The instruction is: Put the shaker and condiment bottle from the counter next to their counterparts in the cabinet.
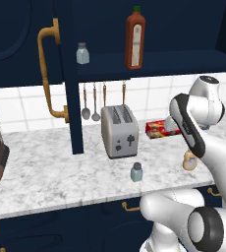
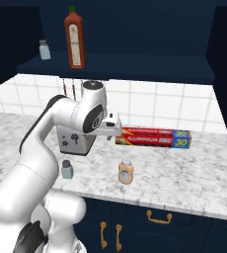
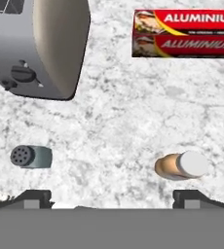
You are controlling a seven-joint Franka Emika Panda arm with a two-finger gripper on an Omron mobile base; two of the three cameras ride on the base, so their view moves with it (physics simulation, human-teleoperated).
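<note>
The shaker stands on the counter in front of the toaster. To its right stands the condiment bottle, tan-orange with a white cap; in the left base view the condiment bottle is partly behind my arm. My gripper hangs open above the counter, pointing down, with nothing between its fingers. On the shelf of the cabinet stand their counterparts: a pale shaker and a tall red-brown bottle.
A grey toaster stands behind the shaker. An aluminium foil box lies by the wall. The cabinet door with its brass handle stands open at the left. Utensils hang under the shelf.
</note>
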